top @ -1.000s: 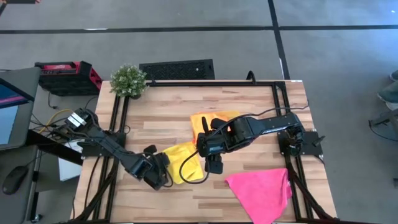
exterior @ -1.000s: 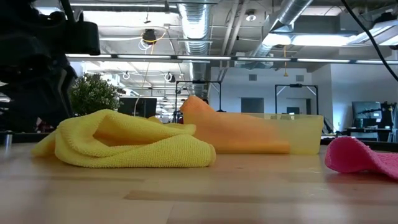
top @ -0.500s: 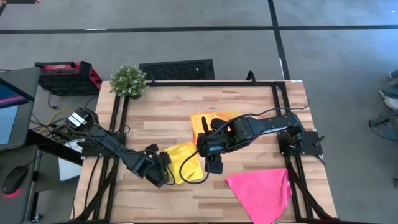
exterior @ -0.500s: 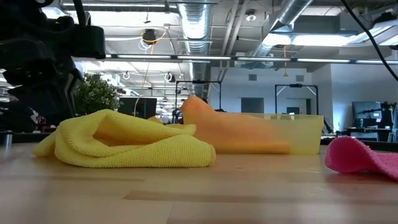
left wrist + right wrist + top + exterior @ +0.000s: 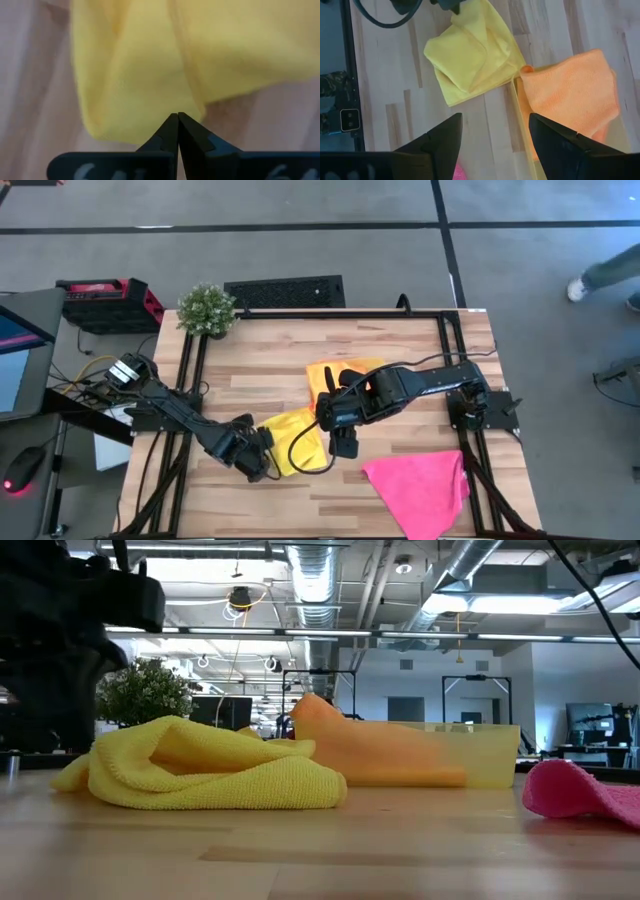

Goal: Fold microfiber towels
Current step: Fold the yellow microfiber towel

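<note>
A bright yellow towel [image 5: 297,442] lies crumpled on the table left of centre, also seen in the low view [image 5: 210,775]. My left gripper [image 5: 264,454] points steeply down at its left near corner and is shut [image 5: 177,117]. My right gripper [image 5: 345,446] hangs open [image 5: 495,145] above the table just right of the yellow towel, touching nothing. An orange towel [image 5: 345,375] lies heaped in the translucent yellow tray [image 5: 490,755] behind it. A pink towel [image 5: 420,485] lies spread at the near right. My left gripper has its two fingertips closed together on nothing, just above the yellow towel's edge [image 5: 165,112] at the left near corner, coming steeply from above. The towel lies slack on the table, none of it lifted.
A potted plant [image 5: 207,308] stands at the far left corner. The black frame rails [image 5: 190,380] run along the table's left and right sides. Bare wood [image 5: 260,370] shows on the far left.
My left gripper has shut at the yellow towel's left near corner and has turned its wrist a little while staying in place. The towel lies as it did. My right gripper has kept still.
</note>
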Robot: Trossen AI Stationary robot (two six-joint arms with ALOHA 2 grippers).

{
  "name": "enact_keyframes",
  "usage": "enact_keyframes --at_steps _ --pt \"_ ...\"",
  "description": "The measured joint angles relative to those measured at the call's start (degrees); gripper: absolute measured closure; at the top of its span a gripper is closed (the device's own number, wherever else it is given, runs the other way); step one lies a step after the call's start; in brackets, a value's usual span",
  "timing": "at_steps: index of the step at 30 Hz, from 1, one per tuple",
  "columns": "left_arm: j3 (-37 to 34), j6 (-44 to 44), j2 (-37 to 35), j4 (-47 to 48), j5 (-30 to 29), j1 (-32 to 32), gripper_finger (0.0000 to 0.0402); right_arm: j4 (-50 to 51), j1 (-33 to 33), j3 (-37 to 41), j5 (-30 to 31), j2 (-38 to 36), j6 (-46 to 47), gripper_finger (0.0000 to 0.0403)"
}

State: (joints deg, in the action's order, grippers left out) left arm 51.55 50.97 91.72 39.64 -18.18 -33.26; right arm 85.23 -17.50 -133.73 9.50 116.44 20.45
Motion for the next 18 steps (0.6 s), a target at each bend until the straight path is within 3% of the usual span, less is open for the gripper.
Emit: enact_keyframes --at_steps 7,18 --pt "0.00 -0.61 0.00 -0.11 4.90 -0.04 0.0391 0.00 0.02 0.00 0.00 0.00 0.00 0.0148" --pt "0.02 -0.73 0.19 -0.56 -1.93 -0.11 0.0285 -0.02 0.02 0.00 0.00 0.02 0.06 0.0148"
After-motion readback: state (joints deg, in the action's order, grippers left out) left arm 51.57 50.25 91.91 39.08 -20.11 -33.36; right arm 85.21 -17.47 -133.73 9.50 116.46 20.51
